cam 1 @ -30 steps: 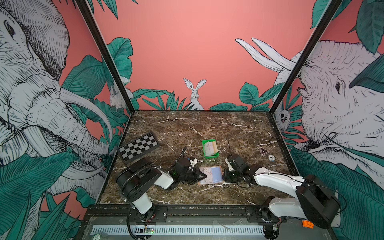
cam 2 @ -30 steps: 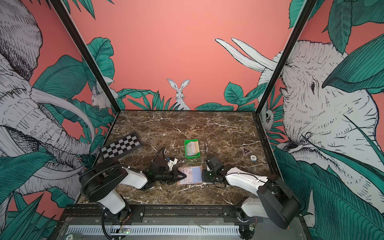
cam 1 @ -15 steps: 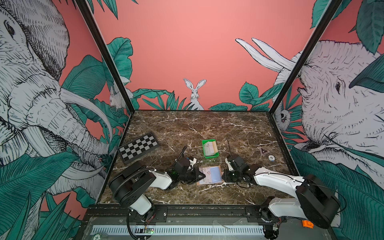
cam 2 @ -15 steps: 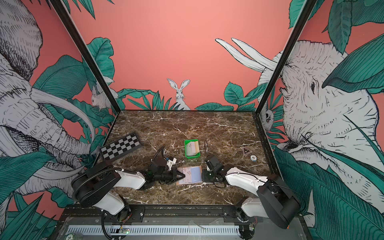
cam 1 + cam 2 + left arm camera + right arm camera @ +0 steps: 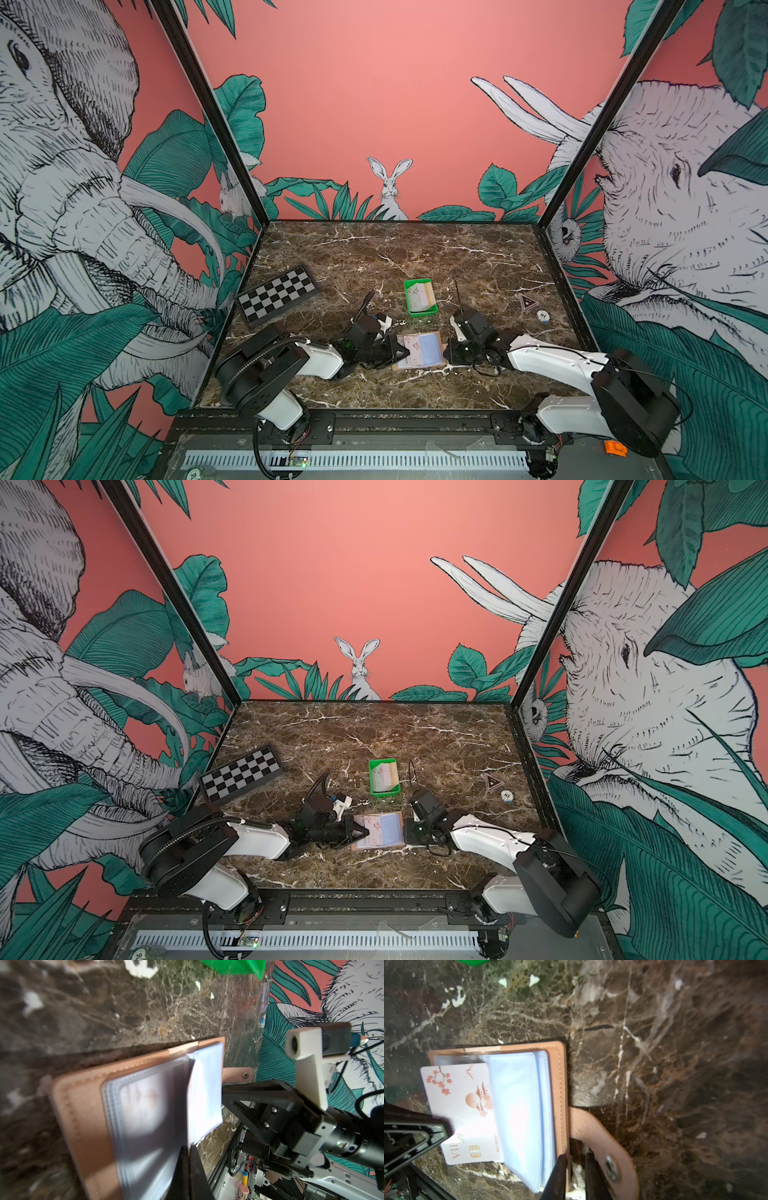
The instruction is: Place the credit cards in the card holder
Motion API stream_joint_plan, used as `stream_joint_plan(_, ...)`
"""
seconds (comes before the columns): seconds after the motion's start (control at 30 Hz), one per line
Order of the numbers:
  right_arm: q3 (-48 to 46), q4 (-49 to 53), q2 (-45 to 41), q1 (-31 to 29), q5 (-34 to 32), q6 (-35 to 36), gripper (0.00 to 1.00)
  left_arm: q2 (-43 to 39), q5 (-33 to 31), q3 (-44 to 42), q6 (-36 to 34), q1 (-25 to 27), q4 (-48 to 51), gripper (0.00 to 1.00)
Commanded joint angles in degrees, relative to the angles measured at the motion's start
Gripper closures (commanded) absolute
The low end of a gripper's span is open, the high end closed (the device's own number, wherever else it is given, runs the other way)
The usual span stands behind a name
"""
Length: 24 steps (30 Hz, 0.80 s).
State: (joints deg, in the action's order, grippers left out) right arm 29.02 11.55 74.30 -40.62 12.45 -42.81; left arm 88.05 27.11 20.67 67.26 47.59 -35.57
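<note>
The tan leather-like card holder [image 5: 556, 1084] is lying open on the brown marble table [image 5: 415, 249]. The left gripper [image 5: 365, 832], clenched, is pressing a white blossom-printed credit card [image 5: 460, 1109] half into a clear sleeve [image 5: 517, 1105]. The right gripper [image 5: 575, 1178] is slightly open around the cover edge. The card is likely to buckle the sleeve if skewed.

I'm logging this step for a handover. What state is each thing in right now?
card holder: open, flat on the table.
credit card: partly slid into a clear sleeve, rest sticking out.
left claw: shut on the credit card.
right claw: slightly open around the card holder's edge.
snap strap: unfastened, lying loose.
green tray: upright, more cards inside.
checkerboard: lying flat.
</note>
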Motion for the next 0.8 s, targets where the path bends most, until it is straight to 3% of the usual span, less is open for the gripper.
stream_joint_plan(0.0, -0.5, 0.5, 0.6, -0.6, -0.1, 0.3, 0.82, 0.6, -0.7, 0.2, -0.4, 0.3, 0.8, 1.00)
stream_joint_plan(0.27, 0.0, 0.0, 1.7, -1.3, 0.6, 0.5, 0.82, 3.9, 0.9, 0.2, 1.4, 0.3, -5.7, 1.00)
stream_joint_plan(0.77, 1.1, 4.0, 2.1, -1.9, -3.8, 0.3, 0.82, 5.1, 1.9, 0.1, 1.6, 0.4, -5.6, 1.00)
